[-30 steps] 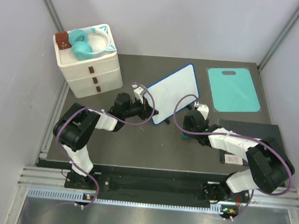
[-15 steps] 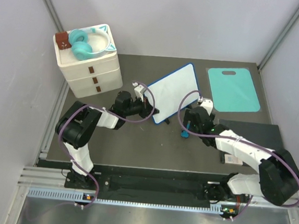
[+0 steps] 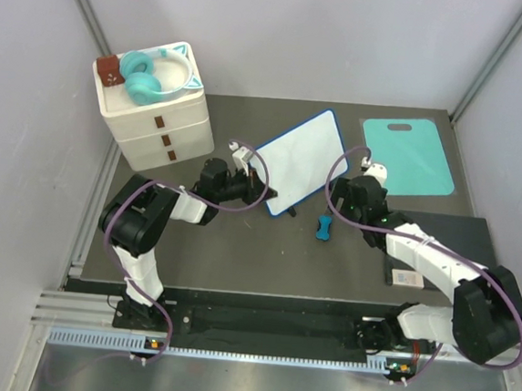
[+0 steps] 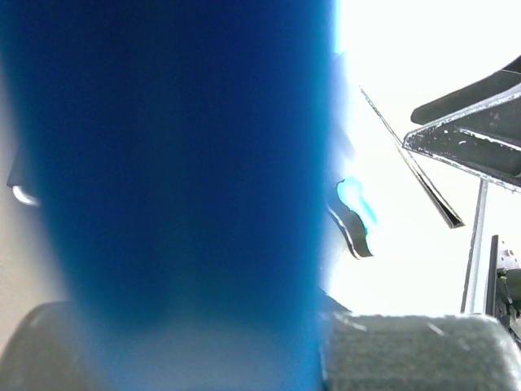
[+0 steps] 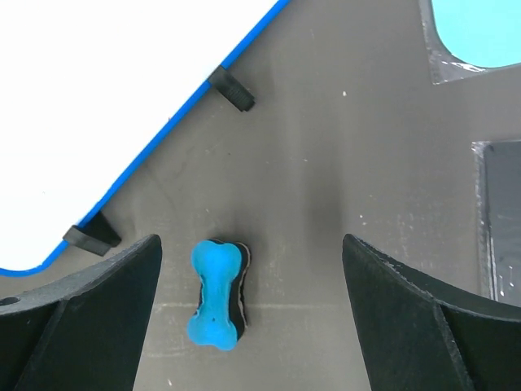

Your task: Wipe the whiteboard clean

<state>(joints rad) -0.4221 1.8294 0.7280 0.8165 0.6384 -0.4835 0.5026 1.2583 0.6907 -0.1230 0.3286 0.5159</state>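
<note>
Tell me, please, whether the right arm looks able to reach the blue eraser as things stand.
Probably yes. The eraser lies uncovered on the table beneath the right arm, between its open fingers though nearer one of them. The whiteboard and its feet stand clear of it.

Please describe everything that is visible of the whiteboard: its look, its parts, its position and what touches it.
The whiteboard is a small rectangular board with a white face, a thin blue rim, rounded corners and short black feet under one long edge. Its face looks clean, with no marks. It sits turned diagonally on the dark table. The left gripper appears closed on its rim near the near corner. The blue eraser lies nearby, apart from it.
</note>
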